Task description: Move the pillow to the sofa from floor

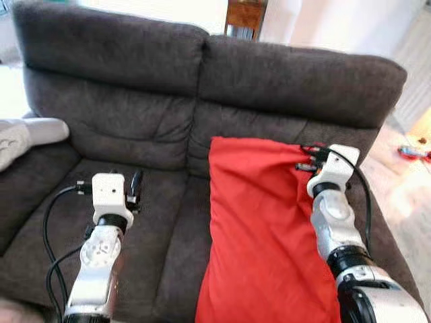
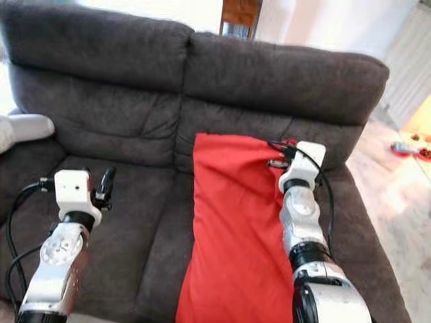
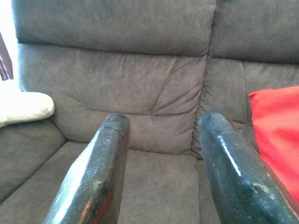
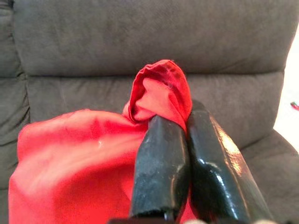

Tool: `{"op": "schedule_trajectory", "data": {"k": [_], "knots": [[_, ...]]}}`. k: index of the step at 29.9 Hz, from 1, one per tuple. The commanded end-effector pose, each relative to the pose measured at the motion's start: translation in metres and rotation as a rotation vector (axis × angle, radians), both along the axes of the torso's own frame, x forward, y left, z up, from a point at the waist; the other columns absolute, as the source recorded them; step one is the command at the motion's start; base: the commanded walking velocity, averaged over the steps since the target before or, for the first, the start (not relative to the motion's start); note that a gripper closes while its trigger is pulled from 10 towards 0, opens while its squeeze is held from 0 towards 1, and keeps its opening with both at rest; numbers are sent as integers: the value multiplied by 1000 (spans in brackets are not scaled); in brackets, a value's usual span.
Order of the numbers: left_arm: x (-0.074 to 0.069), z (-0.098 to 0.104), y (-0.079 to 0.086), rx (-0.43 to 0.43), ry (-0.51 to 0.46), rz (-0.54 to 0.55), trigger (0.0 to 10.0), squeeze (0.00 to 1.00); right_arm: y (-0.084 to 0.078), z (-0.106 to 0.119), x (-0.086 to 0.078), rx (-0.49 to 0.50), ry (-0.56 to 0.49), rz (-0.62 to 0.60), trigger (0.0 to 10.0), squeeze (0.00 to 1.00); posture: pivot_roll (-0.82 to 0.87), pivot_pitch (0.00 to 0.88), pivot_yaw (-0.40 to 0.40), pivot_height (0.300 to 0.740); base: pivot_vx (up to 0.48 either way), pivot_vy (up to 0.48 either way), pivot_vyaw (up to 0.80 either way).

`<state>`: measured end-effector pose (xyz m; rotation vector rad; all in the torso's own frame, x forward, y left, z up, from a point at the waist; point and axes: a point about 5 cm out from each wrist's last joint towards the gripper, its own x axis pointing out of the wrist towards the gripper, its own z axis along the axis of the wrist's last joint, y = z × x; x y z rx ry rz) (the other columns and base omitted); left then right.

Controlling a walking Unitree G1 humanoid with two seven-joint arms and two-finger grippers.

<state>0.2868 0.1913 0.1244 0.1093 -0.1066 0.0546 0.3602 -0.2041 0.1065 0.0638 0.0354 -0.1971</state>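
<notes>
Red pillow (image 1: 259,229) lies on the right seat of the sofa (image 1: 135,74), top edge held up by the right gripper short of the backrest, bottom end running off the lower edge of the head views, so the front of it is out of sight. Long axis runs front to back along the seat. Right gripper (image 4: 180,126) is clamped on the pillow's top right corner: in the right wrist view the 2 fingers (image 4: 159,168) sit pressed together with a bunched fold of red fabric poking up between their tips. Right arm (image 1: 333,222) reaches forward along the pillow's right edge, black cable looping off the wrist. Left gripper (image 3: 161,128) hovers over the left seat, well apart from the pillow, fingers spread with a clear gap and nothing between them; through the gap the left wrist view shows backrest and seat seam, with the pillow's edge off to 1 side. Left arm (image 1: 101,249) carries 2 black cable loops on its outer side. Sofa is dark grey, 2 seats, 2 back cushions with a centre seam. A white cushion (image 1: 30,134) rests on the sofa's left armrest. Behind the sofa a brown wooden piece (image 1: 244,17) stands against a bright wall. Pale floor to the right with a small red and blue item (image 1: 411,152) on it, too blurred to identify.
</notes>
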Motion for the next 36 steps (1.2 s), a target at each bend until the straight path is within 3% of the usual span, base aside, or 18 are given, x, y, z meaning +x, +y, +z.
{"op": "schedule_trajectory", "data": {"k": [1, 16, 17, 18, 19, 20, 31, 33, 34, 35, 36], "knots": [[0, 4, -4, 9, 0, -24, 10000, 0, -1, -8, -3, -12, 27, 5, 10000, 0, 248, 0, -128, 740, 0, 0, 0], [-2, 1, -5, 16, 22, -18, 10000, 0, 17, -22, -6, 10, 76, 107, 10000, 0, 244, 4, -138, 740, 0, 0, 0], [-3, 0, -5, 16, 25, -15, 10000, 0, 19, -24, -6, 10, 85, 118, 10000, 165, 244, 4, -138, 740, 0, 0, 0], [-3, 0, -5, 17, 26, -14, 10000, 0, 20, -25, -6, 2, 94, 118, 10000, 506, 245, 4, -138, 740, 0, 0, 0], [-3, 0, -5, 17, 26, -14, 10000, 0, 20, -25, -6, 2, 94, 118, 10000, 506, 245, 4, -138, 740, 0, 0, 0], [-3, 0, -5, 17, 27, -13, 10000, 0, 21, -24, -6, 5, 90, 119, 10000, 890, 245, 8, -140, 740, 0, 0, 0], [-5, -1, -4, 20, 38, -6, 10000, 0, 24, -24, -5, 11, 79, 130, 10000, 867, 243, 11, -141, 740, 0, 0, 0], [-5, -2, -5, 19, 41, -6, 10000, 0, 23, -24, -5, 4, 84, 127, 10000, 502, 241, 13, -142, 740, 0, 0, 0], [-5, -2, -5, 18, 41, -7, 10000, 0, 23, -25, -5, 1, 85, 126, 10000, 502, 239, 14, -142, 740, 0, 0, 0], [-5, -2, -5, 18, 43, -8, 10000, 0, 23, -25, -6, -1, 87, 127, 10000, 0, 239, 14, -142, 740, 0, 0, 0], [-5, -3, -5, 18, 44, -8, 10000, 0, 23, -26, -6, -2, 89, 127, 10000, 0, 238, 14, -143, 740, 0, 0, 0]]}}
